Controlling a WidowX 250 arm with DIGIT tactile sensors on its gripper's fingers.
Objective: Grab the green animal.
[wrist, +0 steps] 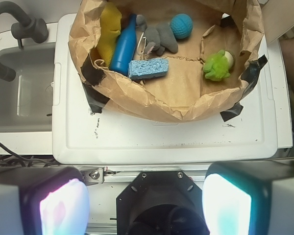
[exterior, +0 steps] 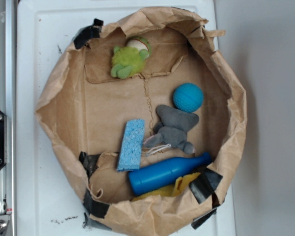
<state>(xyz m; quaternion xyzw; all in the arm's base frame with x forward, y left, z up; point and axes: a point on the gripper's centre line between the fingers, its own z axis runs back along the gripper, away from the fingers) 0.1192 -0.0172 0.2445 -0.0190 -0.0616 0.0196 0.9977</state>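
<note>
Paper, brown and crumpled, is formed into a wide nest taped onto a white board. Inside it, a blue bottle is laid near the lower rim, with a grey plush animal just above it, a blue sponge beside that, and a blue ball near the grey plush. The green animal is set apart at the far wall, its long axis slanted, the whitish head turned toward the rim and the feet toward the centre. The gripper is held well back from the nest, its fingers spread wide on nothing.
</note>
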